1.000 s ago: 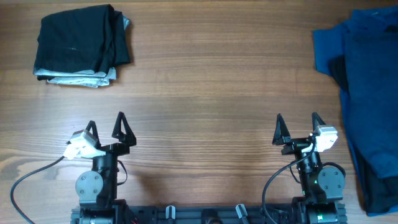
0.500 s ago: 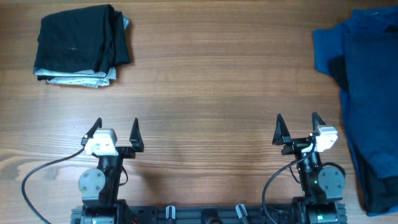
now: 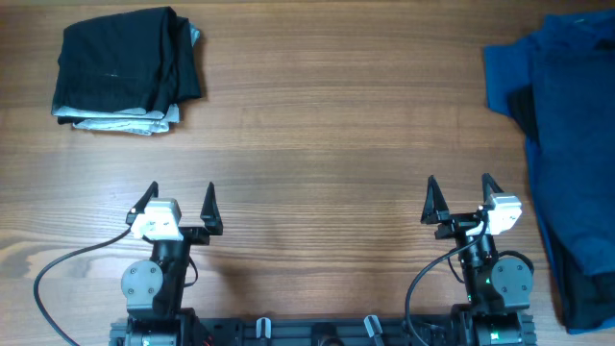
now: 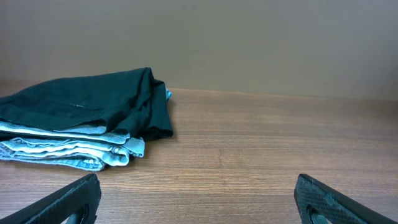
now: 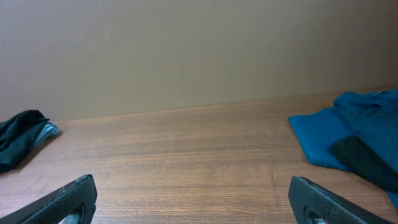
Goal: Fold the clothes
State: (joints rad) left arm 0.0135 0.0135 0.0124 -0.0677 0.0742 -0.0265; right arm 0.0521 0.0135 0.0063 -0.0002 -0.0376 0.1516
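Note:
The clothes (image 3: 120,62) lie as a folded black bundle at the table's far left corner, on top of a pale-blue denim piece (image 3: 125,122). The left wrist view shows the clothes (image 4: 81,99) ahead and to the left, far from the fingers. In the right wrist view only an edge of them (image 5: 18,140) shows at the far left. My left gripper (image 3: 181,192) stands open near the front edge, with nothing between its fingers (image 4: 68,202). My right gripper (image 3: 459,187) is open too, over bare wood, its fingers (image 5: 65,199) spread wide.
A heap of dark-blue and black cloth (image 3: 567,125) covers the right edge of the table, seen also in the right wrist view as a blue heap (image 5: 354,134). Both arm bases sit at the front edge. A cable (image 3: 67,264) loops left of the left arm.
The left gripper has swung from a leftward tilt to point straight ahead and shifted slightly right. The right arm and all the cloth are as before.

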